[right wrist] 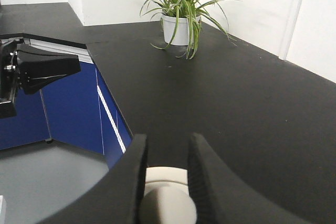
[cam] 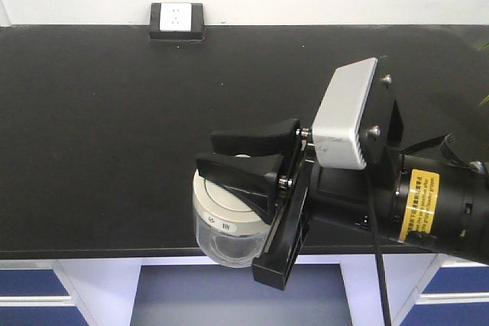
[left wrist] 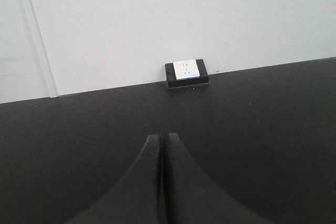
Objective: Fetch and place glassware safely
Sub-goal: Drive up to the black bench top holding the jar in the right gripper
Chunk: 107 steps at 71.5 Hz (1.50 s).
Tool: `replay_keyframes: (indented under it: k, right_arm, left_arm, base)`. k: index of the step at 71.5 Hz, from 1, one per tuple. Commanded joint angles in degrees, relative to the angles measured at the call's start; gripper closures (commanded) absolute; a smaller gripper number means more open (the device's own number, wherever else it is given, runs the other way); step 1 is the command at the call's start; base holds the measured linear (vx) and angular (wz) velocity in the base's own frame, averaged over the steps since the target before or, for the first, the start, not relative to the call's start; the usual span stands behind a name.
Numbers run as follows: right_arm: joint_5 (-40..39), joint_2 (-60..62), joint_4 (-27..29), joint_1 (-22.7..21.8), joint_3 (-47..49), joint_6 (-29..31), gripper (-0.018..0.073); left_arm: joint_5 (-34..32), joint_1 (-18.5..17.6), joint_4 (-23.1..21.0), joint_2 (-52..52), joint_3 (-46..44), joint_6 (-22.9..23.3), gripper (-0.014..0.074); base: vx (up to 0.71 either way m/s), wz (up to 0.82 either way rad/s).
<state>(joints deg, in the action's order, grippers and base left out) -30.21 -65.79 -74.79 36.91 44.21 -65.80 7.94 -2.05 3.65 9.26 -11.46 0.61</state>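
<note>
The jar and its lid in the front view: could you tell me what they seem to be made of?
The jar looks like clear glass: see-through, with glints on its wall. Its lid is opaque cream-white with a dull sheen, probably plastic, though glazed ceramic cannot be ruled out.

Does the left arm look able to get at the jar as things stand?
Probably not: the right gripper grips the jar by its lid from the side, blocking its top, and the left gripper is shut.

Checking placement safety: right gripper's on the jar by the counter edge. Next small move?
Probably carry the glass jar farther onto the counter before releasing: the right gripper pinches its lid, and the jar overlaps the front edge in the front view.
</note>
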Motion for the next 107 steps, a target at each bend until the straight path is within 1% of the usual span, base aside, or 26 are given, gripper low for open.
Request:
replay_keyframes:
  k: [1,107]
  right_arm:
    - [-2.2,1.3,2.5,0.0,1.7,0.3,0.056]
    - [-2.2,1.3,2.5,0.0,1.7,0.3,0.056]
  left_arm:
    - [-4.0,0.0,-0.3,0.7,-1.7,0.5,0.0603]
    - [-4.0,0.0,-0.3,0.7,-1.7,0.5,0.0603]
  base:
    - [0.1,0.03]
    - [0.06,0.01]
